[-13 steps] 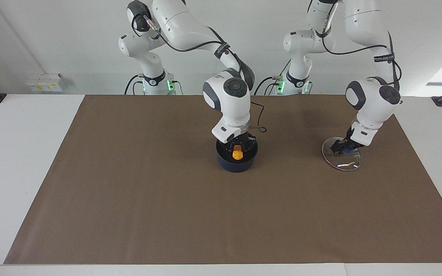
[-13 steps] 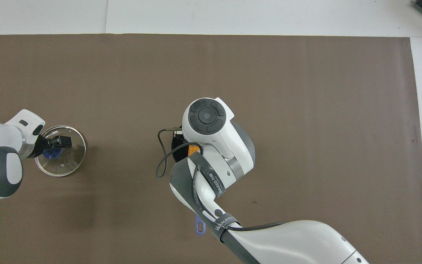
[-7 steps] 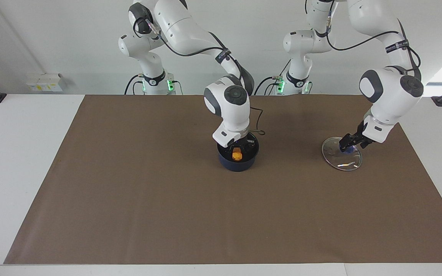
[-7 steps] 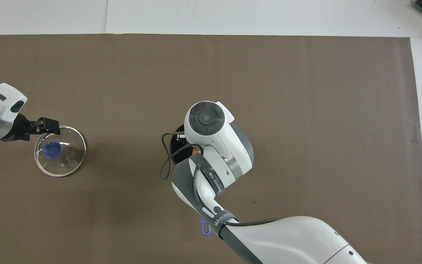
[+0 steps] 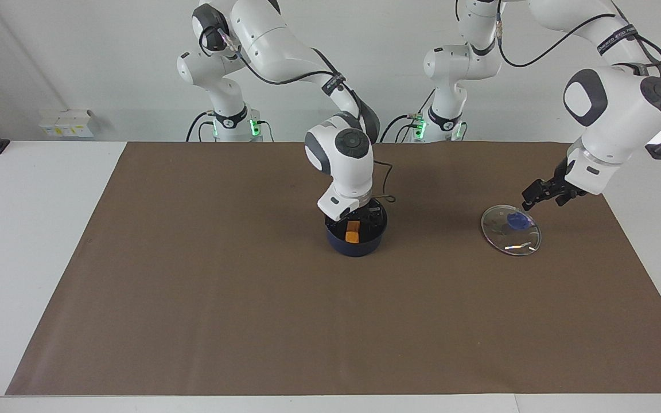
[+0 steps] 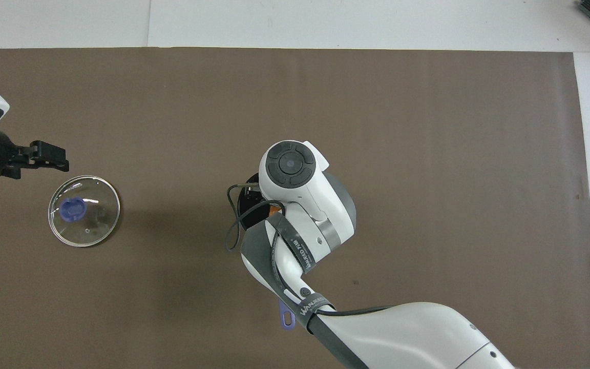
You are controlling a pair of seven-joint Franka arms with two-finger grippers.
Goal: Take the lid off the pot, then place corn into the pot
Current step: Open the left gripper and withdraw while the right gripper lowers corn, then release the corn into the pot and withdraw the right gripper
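Observation:
The pot (image 5: 356,244) stands on the mat at mid-table. The corn (image 5: 353,232) shows yellow-orange inside its mouth. My right gripper (image 5: 358,219) hangs in the pot's mouth right over the corn. In the overhead view the right arm covers most of the pot (image 6: 247,204); only a sliver of corn (image 6: 274,208) and the blue handle's end (image 6: 286,319) show. The lid (image 5: 511,230) lies flat on the mat toward the left arm's end, its blue knob (image 5: 516,220) up and free. My left gripper (image 5: 530,199) is open and empty, raised in the air beside the lid (image 6: 84,210).
A brown mat (image 5: 221,298) covers most of the white table (image 5: 26,229). A black cable (image 5: 389,186) loops from the right wrist beside the pot. The arms' bases stand at the table's robot edge.
My left gripper has let go of the lid's knob and risen up and away toward the table's end; the lid stays on the mat. The right gripper has stayed at the pot with the corn.

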